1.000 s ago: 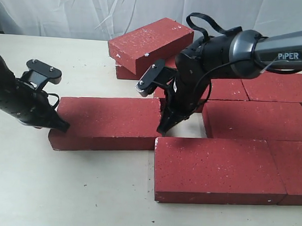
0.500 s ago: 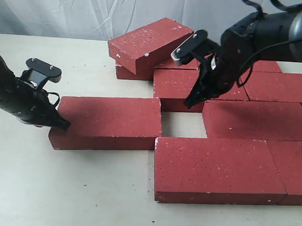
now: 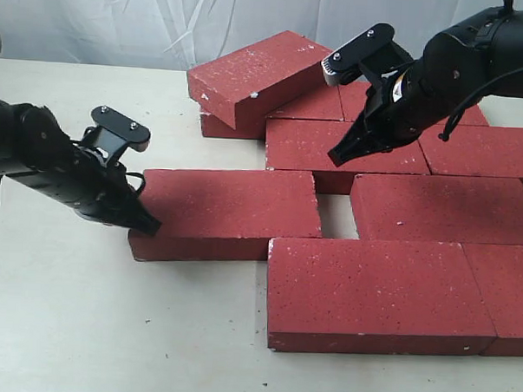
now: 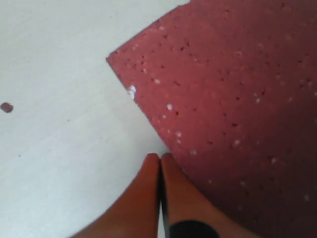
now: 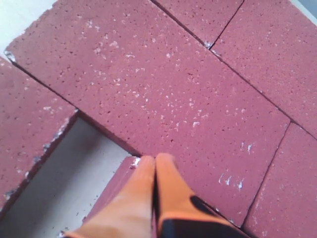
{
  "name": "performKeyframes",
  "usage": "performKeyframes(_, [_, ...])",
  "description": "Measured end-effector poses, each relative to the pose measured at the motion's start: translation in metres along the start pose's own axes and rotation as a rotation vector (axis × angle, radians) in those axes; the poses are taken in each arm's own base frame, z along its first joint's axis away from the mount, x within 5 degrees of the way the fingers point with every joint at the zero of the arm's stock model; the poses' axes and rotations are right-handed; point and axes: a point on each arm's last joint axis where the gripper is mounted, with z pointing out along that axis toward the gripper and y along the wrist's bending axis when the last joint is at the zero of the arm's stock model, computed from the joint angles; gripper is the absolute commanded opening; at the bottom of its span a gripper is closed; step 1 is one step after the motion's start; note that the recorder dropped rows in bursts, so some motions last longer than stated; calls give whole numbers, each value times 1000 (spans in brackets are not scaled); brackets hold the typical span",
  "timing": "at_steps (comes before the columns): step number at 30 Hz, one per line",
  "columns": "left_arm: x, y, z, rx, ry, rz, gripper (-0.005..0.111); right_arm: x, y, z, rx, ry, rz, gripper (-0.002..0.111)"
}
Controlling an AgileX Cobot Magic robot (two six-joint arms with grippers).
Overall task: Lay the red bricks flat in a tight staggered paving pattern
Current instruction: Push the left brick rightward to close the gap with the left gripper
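From my console, the flat, rectangular, dark-red speckled paver bricks (image 3: pixel 489 154) lay on the pale counter (image 3: pixel 82 327). Most were packed edge to edge on the right in staggered rows. One separate brick (image 3: pixel 231 208) lay flat on the left, its front right part just beside the front-row brick (image 3: pixel 370 288). A strip of bare counter showed between its right end and the middle-row brick (image 3: pixel 443 208). At the back, a tilted brick (image 3: pixel 254 74) rested askew on another, one end raised.

The left claw (image 3: pixel 147 227) was pressed together and held nothing, its tip low at the left end of the separate brick. My left wrist camera showed the orange fingertips (image 4: pixel 148 173) shut tight at the brick's (image 4: pixel 223 99) edge.

The right claw (image 3: pixel 337 156) was also pressed together and empty, poised over the near edge of a back-row brick (image 3: pixel 316 142), close to the gap. In the right wrist view its closed fingertips (image 5: pixel 143 178) pointed at that brick's (image 5: pixel 163 89) edge beside the bare patch. I could not tell whether they touched it.
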Motion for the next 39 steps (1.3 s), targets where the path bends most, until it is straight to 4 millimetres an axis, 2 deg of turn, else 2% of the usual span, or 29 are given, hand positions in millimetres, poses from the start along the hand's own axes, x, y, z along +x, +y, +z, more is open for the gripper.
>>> performKeyframes(4, [-8,-11,13,13,-2,31,0,0,0,0,0,0,0,-1])
performKeyframes(14, [-25,-38,16,43,-47,100,0,0,0,0,-1,0,2,-1])
performKeyframes(21, [-25,-41,26,37,-47,110,0,0,1,0,-9,-3,17,-1])
performKeyframes(26, [-25,-42,27,37,-48,114,0,0,1,0,-9,-3,17,-1])
performKeyframes(29, [-25,-38,26,39,-38,104,0,0,1,0,-9,-3,17,-1])
performKeyframes(33, [-21,-23,23,48,9,58,0,0,1,0,-12,-3,24,-1])
performKeyframes(36, [-15,-2,14,58,61,3,0,0,1,0,-13,-3,26,-1])
performKeyframes(39, [-12,4,10,72,88,-17,0,-1,1,0,-12,-13,26,-1])
